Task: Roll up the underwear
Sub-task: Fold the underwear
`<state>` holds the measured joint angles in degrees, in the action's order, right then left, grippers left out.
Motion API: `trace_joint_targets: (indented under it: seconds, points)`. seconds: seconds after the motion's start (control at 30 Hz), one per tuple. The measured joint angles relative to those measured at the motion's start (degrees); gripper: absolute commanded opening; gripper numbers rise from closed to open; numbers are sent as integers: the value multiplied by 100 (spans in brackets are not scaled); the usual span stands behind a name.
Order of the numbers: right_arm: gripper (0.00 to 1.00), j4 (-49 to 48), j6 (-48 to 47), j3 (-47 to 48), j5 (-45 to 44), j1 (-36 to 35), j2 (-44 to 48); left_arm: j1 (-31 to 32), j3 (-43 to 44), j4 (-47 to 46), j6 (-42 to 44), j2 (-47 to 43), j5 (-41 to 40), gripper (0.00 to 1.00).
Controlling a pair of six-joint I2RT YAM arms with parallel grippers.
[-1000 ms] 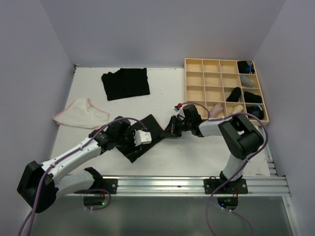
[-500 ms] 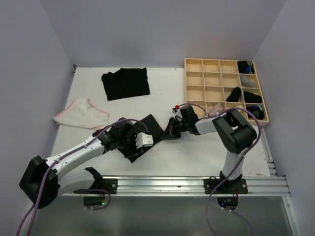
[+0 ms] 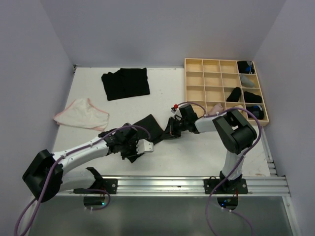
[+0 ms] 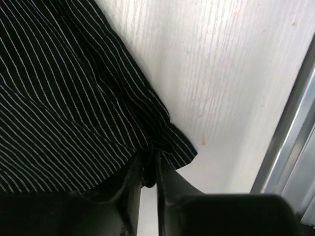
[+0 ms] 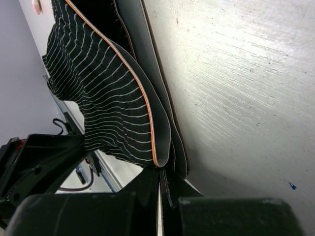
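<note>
My left gripper (image 4: 149, 170) moved to the near corner of the striped underwear (image 3: 150, 128), closed, and now pinches it. My right gripper (image 5: 160, 178) still pinches the far edge. The cloth lies mid-desk (image 3: 197, 152). Fingertips are hidden from above.

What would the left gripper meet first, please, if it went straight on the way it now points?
The striped underwear: the left gripper is pinched on its corner, and the cloth lies right ahead of it. Past that hem only the bare table shows; the depth is unclear.

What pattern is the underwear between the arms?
Underwear: black, thin white pinstripes; clearest in left wrist view.
</note>
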<state>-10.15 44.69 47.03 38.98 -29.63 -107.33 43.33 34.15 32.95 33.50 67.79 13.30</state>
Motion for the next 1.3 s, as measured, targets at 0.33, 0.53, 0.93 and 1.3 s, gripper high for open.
trace_joint_targets:
  seconds: [0.33, 0.53, 0.93, 1.3]
  points:
    - [0, 275, -280, 136, 0, 0, -4, 22, 2, 367, 313, -203, -374, 0]
    - [0, 448, -389, 238, 15, 0, -31, 153, 26, 693, 579, -219, -352, 49]
    - [0, 767, -826, 385, 55, 2, -39, -1543, 691, 654, 1338, -1399, -553, 53]
    - [0, 920, -1029, 476, 153, 7, -94, -2479, -162, 614, 2380, -1036, -404, 56]
